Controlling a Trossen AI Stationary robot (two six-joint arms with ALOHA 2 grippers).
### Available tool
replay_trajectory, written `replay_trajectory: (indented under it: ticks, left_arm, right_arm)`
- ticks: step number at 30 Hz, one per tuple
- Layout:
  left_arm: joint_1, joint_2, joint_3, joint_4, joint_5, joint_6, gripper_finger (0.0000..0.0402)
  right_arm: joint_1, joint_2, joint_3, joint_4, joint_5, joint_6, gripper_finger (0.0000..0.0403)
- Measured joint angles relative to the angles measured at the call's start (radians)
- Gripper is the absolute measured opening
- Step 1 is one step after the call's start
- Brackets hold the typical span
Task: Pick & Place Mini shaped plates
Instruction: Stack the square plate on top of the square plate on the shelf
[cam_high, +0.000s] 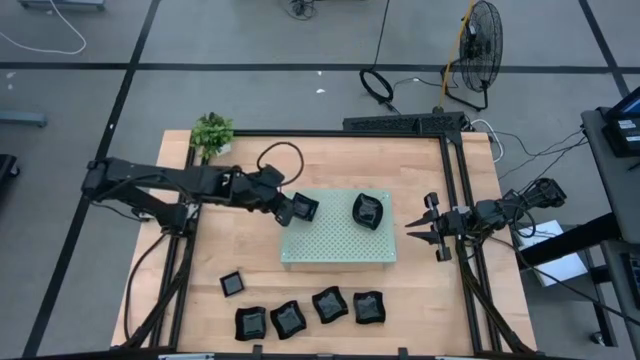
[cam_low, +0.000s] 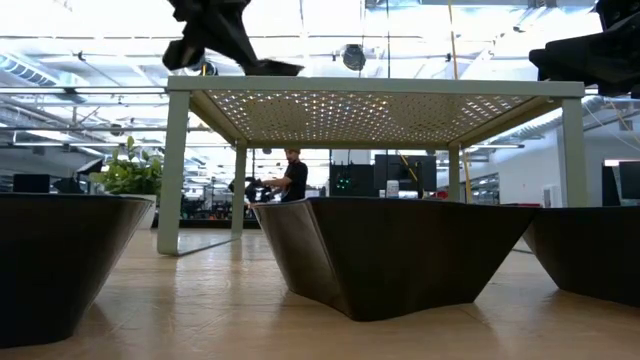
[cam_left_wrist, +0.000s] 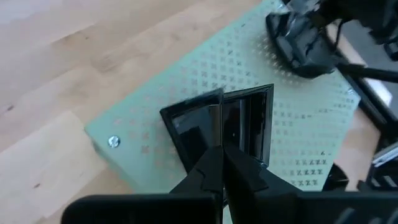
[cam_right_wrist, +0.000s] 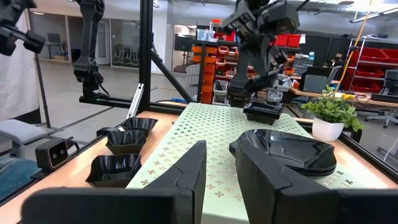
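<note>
Green board (cam_high: 340, 245) under left fingers' (cam_left_wrist: 217, 163) square plate (cam_left_wrist: 221, 124)

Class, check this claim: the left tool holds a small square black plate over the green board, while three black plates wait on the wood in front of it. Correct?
Not quite. The high view shows five plates on the wood, not three. The rest stands: the left tool holds a small square black plate over the green board.

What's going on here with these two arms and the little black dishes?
The left gripper is shut on a small square plate, holding it over the edge of the green board. Another plate already sits on the board. Five more plates wait on the table in front. The right gripper waits off the board's right side, holding nothing.
</note>
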Motion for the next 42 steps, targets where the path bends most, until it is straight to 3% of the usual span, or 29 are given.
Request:
replay_trajectory:
  ticks: [13, 24, 27, 30, 36, 42]
  left_arm:
    - [0.010, 0.066, 0.003, 0.045, -0.011, 0.028, 0.0004]
    - [0.010, 0.074, 0.000, 0.027, -0.027, 0.072, 0.0063]
    - [0.010, 0.065, 0.000, 0.008, 0.024, 0.136, 0.0075]
    - [0.008, 0.032, 0.001, -0.055, 0.138, 0.180, 0.0082]
    - [-0.104, -0.026, 0.000, -0.361, 0.244, -0.031, 0.0075]
    - [-0.322, -0.027, -0.026, -0.482, 0.149, -0.328, 0.0070]
  right_arm:
    - [0.000, 0.000, 0.000, 0.000, 0.000, 0.000, 0.0075]
    - [0.000, 0.000, 0.000, 0.000, 0.000, 0.000, 0.0075]
    - [0.000, 0.000, 0.000, 0.000, 0.000, 0.000, 0.0075]
    - [0.000, 0.000, 0.000, 0.000, 0.000, 0.000, 0.0075]
    - [0.000, 0.000, 0.000, 0.000, 0.000, 0.000, 0.0075]
    - [0.000, 0.000, 0.000, 0.000, 0.000, 0.000, 0.0075]
